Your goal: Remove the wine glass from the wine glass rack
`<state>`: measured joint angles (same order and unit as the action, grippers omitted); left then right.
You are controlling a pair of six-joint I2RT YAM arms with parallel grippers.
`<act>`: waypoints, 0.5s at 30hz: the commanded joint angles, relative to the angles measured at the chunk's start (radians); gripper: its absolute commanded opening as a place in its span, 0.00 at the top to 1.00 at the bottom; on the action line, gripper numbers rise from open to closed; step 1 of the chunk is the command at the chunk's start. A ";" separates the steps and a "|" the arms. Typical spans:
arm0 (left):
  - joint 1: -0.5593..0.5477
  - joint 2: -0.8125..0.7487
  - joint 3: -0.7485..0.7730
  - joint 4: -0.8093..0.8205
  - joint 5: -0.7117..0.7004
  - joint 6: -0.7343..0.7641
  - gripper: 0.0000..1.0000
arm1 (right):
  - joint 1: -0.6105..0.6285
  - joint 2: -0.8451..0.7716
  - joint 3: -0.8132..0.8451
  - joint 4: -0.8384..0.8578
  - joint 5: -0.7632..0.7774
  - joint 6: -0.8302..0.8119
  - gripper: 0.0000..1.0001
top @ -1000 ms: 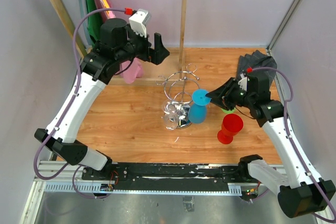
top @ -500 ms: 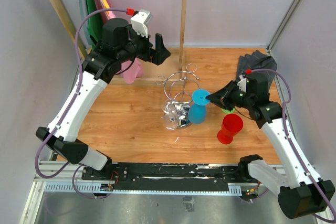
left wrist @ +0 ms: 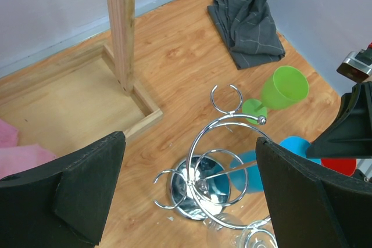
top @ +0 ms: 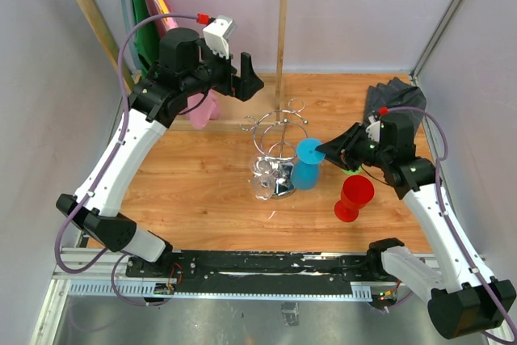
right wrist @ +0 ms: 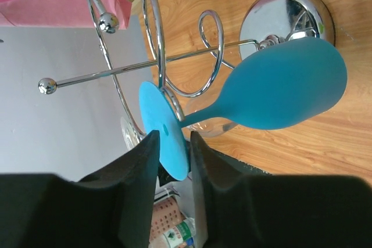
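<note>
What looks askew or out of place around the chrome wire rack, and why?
The blue wine glass hangs inverted but tilted, its foot between the right gripper's parted fingers and its bowl leaning toward the base of the wine glass rack. A grey cloth lies rumpled in the far right corner.

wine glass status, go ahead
Left hand open, empty, above the rack. Right hand partly open around blue wine glass foot; glass inverted at the rack's wire loops. Red cup close by right arm.

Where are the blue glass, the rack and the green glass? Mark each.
Blue glass (right wrist: 285, 85): right wrist view, on its bowl.
Rack (left wrist: 185, 193): left wrist view, on its round base.
Green glass (left wrist: 283, 87): left wrist view, on its bowl.
</note>
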<state>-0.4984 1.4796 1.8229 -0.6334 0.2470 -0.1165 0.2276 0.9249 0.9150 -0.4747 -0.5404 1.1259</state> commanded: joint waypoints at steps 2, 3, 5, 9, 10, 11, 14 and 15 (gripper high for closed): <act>0.011 0.002 -0.005 0.001 0.024 0.006 0.01 | 0.014 -0.018 0.004 0.024 -0.022 0.010 0.62; 0.012 0.002 -0.006 0.001 0.027 0.006 0.01 | 0.015 -0.020 0.002 0.024 -0.023 0.009 0.58; 0.012 0.002 -0.008 0.001 0.029 0.005 0.01 | 0.015 -0.025 -0.004 0.021 -0.025 0.009 0.54; 0.011 0.006 -0.007 0.001 0.035 0.004 0.01 | 0.013 -0.039 -0.011 0.013 -0.023 0.012 0.54; 0.011 0.008 -0.007 0.001 0.035 0.005 0.01 | 0.014 -0.042 -0.012 0.011 -0.023 0.012 0.55; 0.011 0.008 -0.007 0.001 0.037 0.005 0.01 | 0.014 -0.045 -0.012 0.008 -0.023 0.013 0.56; 0.012 0.011 -0.007 0.001 0.040 0.004 0.01 | 0.013 -0.054 -0.013 0.000 -0.023 0.014 0.62; 0.011 0.011 -0.006 0.001 0.041 0.003 0.01 | 0.014 -0.057 -0.013 -0.003 -0.022 0.014 0.64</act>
<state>-0.4984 1.4830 1.8202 -0.6346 0.2668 -0.1162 0.2276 0.8906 0.9138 -0.4698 -0.5541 1.1336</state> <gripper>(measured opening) 0.991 0.387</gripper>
